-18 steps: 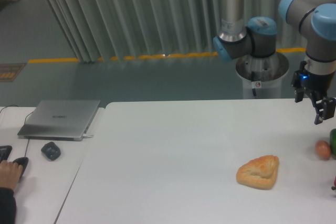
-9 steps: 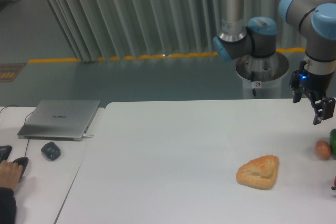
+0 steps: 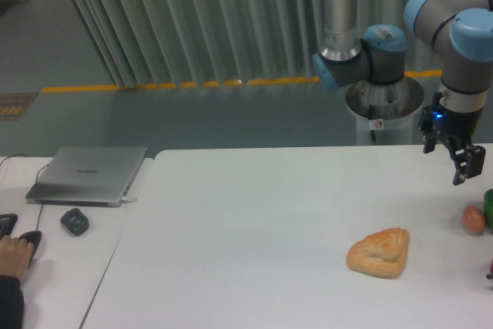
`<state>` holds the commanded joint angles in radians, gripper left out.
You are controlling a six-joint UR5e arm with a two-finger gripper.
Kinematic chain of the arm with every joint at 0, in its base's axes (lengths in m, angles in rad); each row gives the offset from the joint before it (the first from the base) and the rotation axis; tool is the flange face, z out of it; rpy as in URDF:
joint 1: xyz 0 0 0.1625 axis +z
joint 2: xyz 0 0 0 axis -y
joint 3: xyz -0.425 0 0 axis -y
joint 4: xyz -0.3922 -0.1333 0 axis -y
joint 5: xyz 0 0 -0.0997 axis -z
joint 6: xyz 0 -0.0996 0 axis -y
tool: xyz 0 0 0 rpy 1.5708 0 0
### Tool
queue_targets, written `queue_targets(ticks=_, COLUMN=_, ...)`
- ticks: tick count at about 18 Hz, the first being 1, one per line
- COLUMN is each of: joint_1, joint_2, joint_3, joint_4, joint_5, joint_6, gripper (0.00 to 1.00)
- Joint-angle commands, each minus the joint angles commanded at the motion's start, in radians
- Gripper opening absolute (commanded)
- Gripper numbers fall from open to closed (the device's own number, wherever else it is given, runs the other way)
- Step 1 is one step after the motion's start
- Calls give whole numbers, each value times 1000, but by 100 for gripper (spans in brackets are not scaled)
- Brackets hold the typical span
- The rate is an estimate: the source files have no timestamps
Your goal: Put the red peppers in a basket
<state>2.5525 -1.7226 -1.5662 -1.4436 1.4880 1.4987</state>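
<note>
Only a dark-red sliver of the red peppers (image 3: 490, 269) shows, at the right edge of the white table (image 3: 254, 236). No basket is in view. My gripper (image 3: 444, 159) hangs above the table's far right side, well above and behind the peppers. It is open and holds nothing.
A golden bread piece (image 3: 379, 252) lies right of centre. An orange-pink ball (image 3: 473, 219) and a green vegetable (image 3: 489, 207) sit by the right edge, below the gripper. On the left desk are a closed laptop (image 3: 88, 174), a mouse (image 3: 75, 221) and a person's hand (image 3: 13, 251).
The gripper has shifted a little to the left. The items on the table have not moved.
</note>
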Motion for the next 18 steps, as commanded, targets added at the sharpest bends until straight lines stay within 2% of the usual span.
queue_targets(ticks=18, joint_1=0, joint_2=3, joint_3=0, joint_4=8, joint_5=-2, joint_6=-28, gripper=100)
